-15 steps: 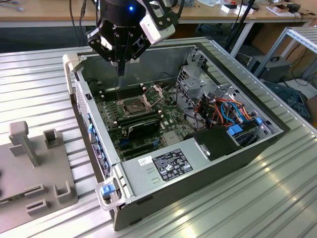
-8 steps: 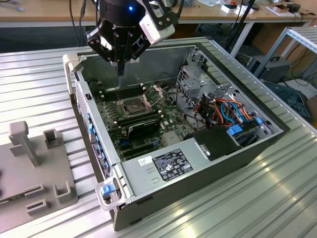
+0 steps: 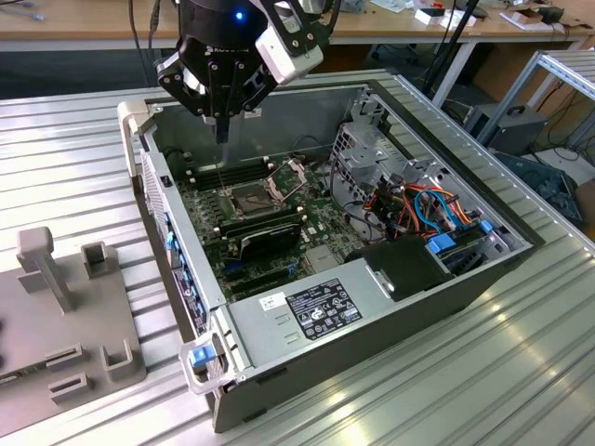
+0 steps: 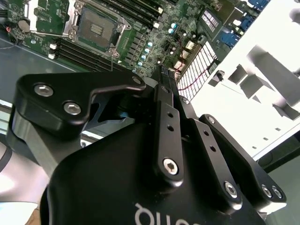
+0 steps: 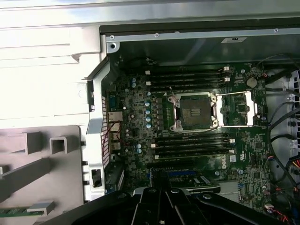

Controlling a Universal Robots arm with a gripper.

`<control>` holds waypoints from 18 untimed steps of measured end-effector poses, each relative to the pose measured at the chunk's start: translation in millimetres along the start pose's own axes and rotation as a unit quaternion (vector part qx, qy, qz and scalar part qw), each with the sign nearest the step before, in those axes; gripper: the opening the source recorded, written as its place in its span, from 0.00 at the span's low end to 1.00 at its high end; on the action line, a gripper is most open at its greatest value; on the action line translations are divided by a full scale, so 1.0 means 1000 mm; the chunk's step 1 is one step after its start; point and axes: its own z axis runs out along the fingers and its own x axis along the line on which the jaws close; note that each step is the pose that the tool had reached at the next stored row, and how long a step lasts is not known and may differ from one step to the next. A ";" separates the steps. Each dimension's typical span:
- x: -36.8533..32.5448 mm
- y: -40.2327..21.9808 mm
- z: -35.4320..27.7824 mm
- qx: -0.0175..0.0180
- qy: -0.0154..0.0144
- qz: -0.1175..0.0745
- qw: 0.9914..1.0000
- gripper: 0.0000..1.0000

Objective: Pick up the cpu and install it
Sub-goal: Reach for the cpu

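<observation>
Your gripper (image 3: 221, 128) hangs over the open computer case (image 3: 160, 186) with its fingers drawn together, no gap showing and nothing I can make out between them. Where the cpu is, I cannot tell. The socket (image 5: 194, 111) lies below the gripper, a little ahead of its tips. It looks empty, with its hinged bracket (image 5: 236, 108) laid open beside it. That is your chief hazard: come down off-square or too deep and the tips could bend the exposed contacts. The memory slots (image 5: 187, 77) flank the socket closely, so a sideways drift could snag a latch. If a thin chip is pinched unseen, a tilted hold would seat it crooked.
</observation>
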 end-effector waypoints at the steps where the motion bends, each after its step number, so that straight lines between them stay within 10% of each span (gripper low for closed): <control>1: 0.0000 0.0000 0.0000 0.000 0.000 0.000 1.000 0.11; 18: 0.0041 -0.0004 -0.0001 0.000 0.000 0.000 1.000 0.11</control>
